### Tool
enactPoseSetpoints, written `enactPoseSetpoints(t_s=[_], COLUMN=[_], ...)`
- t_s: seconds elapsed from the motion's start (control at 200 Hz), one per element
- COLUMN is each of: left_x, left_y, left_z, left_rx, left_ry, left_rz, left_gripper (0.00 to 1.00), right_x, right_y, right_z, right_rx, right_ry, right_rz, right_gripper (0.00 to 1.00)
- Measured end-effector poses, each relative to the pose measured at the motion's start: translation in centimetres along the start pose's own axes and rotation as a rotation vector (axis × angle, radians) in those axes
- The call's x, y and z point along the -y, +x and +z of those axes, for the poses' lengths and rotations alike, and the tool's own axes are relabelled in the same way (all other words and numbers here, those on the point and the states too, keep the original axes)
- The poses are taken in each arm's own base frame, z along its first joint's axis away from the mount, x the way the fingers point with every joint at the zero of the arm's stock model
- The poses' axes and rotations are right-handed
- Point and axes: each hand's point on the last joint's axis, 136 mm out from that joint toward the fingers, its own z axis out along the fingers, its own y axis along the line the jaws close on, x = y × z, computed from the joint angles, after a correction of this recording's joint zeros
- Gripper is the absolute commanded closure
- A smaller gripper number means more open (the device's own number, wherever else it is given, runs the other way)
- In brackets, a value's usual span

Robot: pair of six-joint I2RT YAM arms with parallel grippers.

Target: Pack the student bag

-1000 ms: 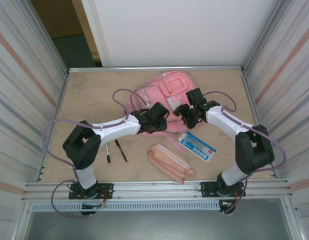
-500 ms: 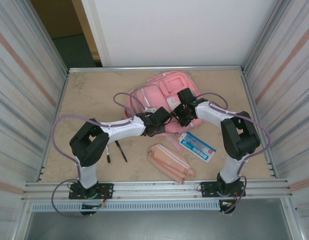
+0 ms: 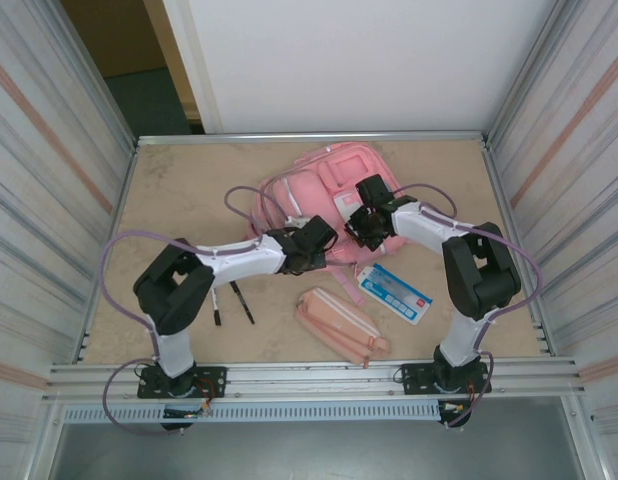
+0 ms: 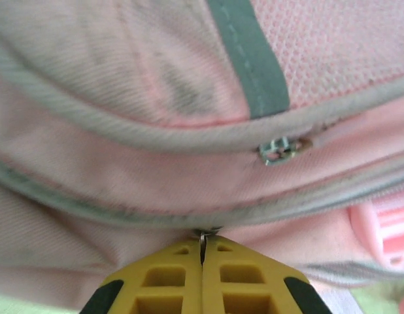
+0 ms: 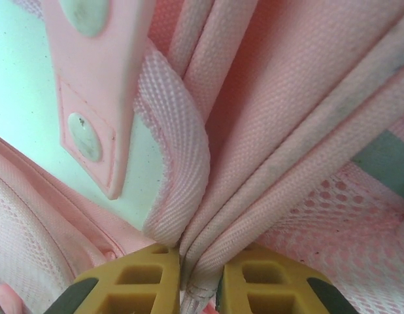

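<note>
Where both grippers meet the bag [image 3: 339,170], its near edge lies directly against their fingertips. A thin metal tab [image 4: 202,237] on the bag's seam is pinched between the tightly closed fingers of the left gripper [image 4: 202,254]. A fold [image 5: 254,196] of the bag's pink piping is clamped in the right gripper [image 5: 201,278], with mesh [image 5: 319,222] just ahead on its right.

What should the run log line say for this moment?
left end effector: shut on metal tab at student bag seam | right end effector: gripping student bag fabric fold | pencil case: outside bag
</note>
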Motion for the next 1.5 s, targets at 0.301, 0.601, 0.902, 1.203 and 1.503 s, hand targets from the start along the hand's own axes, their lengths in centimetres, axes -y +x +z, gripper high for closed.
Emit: enactPoseSetpoints(t_s=[0.301,0.601,0.902,1.203,1.503], left_x=[-3.1,0.1,5.0,9.3,9.7], left_y=[-3.6,-2.9,-2.0,-1.0,-0.5], left_z=[-4.4,-5.9,-4.7,-5.9,-5.8], left_rx=[0.067,0.083,0.05,0.111,0.134], left_ry=[0.167,0.312,0.378,0.427,0.42], left_rz=[0.024,0.203,0.233,0.292,0.297], left_gripper=[1.0,1.0,1.0,1.0,1.0], right_x=[0.4,0.9,2.0,1.5,1.9], right_y=[-3.1,-6.8,-3.7,3.9,3.1], right_z=[-2.1,-2.6,-8.0,-8.4,-7.4], right_rx=[-0.073,-0.11,-0.098,-0.165,-0.126], right_ry=[-0.085,-0.114,-0.136,-0.131,-0.129], right_rz=[-0.107,-0.179,-0.026,0.013,0.057], right_gripper=[0.97,0.22,0.18,0.53,0.91])
